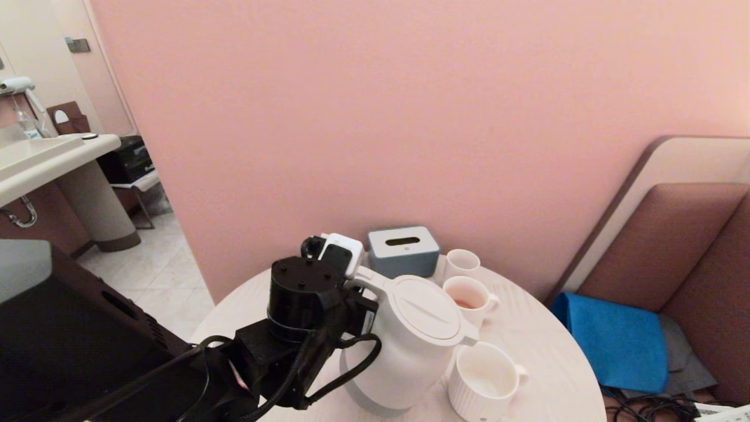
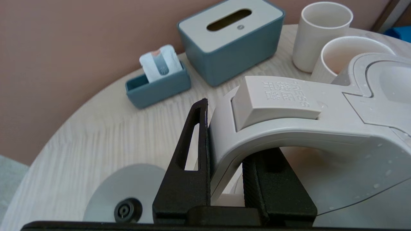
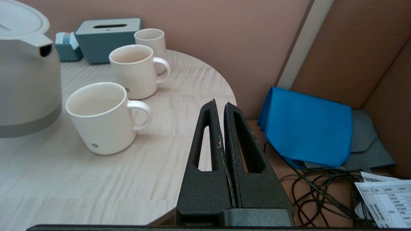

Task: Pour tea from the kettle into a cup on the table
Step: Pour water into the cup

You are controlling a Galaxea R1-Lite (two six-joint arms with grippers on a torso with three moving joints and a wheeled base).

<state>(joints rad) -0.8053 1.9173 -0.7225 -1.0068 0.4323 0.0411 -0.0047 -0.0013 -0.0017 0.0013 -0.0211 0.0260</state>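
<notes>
The left tool (image 2: pixel 224 154) has its two black fingers (image 2: pixel 192 160) clamped on the loop handle of the kettle (image 1: pixel 410 346), one finger outside the handle and one inside the loop. The kettle sits a little left of centre on the round pale wood-grain surface (image 1: pixel 539 351), lid on, its spout pointing right toward the mugs. It looks roughly upright; whether its base rests on the surface or is just clear of it cannot be told. The near cup (image 1: pixel 483 381) stands just right of the kettle, below the spout, handle to the right, and its inside looks pale. A second mug (image 1: pixel 469 300) of the same kind stands farther back with a little reddish-brown tea (image 1: pixel 464 303) in its bottom. Beyond it is a smaller handleless white cup (image 1: pixel 462 263), and to that cup's left a blue-grey tissue box (image 1: pixel 403 251) at the far edge. In the left wrist view a small blue holder (image 2: pixel 157 84) with a packet stands left of the box. The right tool (image 3: pixel 221 128) hangs off the surface's right edge, fingers pressed together on nothing, near a blue cloth (image 3: pixel 308 126).
</notes>
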